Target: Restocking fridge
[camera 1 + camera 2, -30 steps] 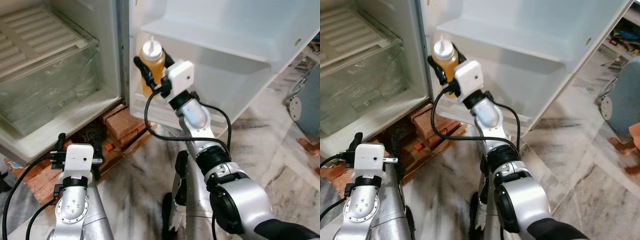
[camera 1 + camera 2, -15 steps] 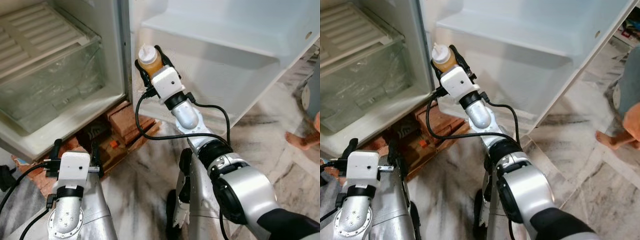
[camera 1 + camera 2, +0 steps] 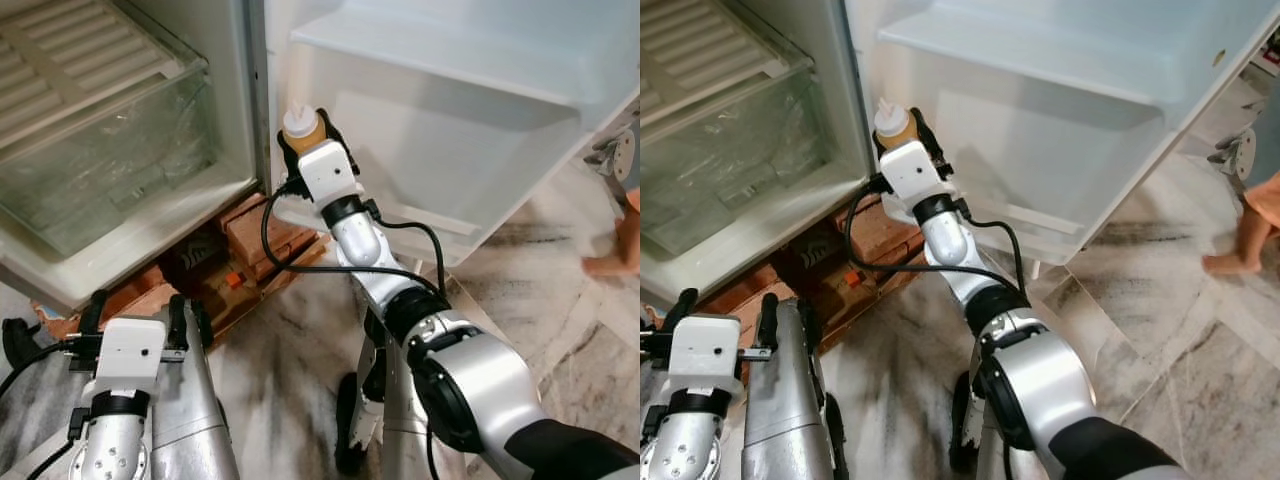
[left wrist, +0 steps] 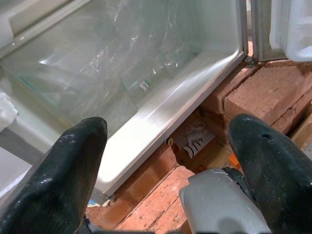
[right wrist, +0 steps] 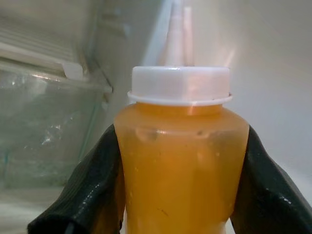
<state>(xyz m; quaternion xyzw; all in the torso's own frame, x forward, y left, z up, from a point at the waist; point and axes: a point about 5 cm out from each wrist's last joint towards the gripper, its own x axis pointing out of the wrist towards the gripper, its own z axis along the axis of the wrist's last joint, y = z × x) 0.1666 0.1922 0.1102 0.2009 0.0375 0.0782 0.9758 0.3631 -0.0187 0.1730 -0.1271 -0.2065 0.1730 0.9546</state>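
Note:
A squeeze bottle (image 3: 300, 128) of orange sauce with a white nozzle cap stands upright between the black fingers of my right gripper (image 3: 304, 138), which is shut on it. It is held at the hinge end of the open fridge door (image 3: 470, 130), low against the door's white inner wall. In the right wrist view the bottle (image 5: 180, 161) sits between both fingers (image 5: 92, 195). My left gripper (image 3: 135, 318) hangs low at the bottom left, open, with nothing between its fingers (image 4: 68, 170).
The fridge body (image 3: 110, 150) stands open at the left with a clear crisper drawer (image 4: 122, 73) under a slatted shelf. Bricks (image 3: 255, 235) prop the fridge. The door's lower shelf ledge (image 3: 440, 225) juts out. A person's bare foot (image 3: 1230, 262) stands on the marble floor at the right.
The camera has shifted, so the fridge sits higher in the picture. My right gripper has carried the bottle lower and closer to the door's hinge corner. The person's foot has moved right.

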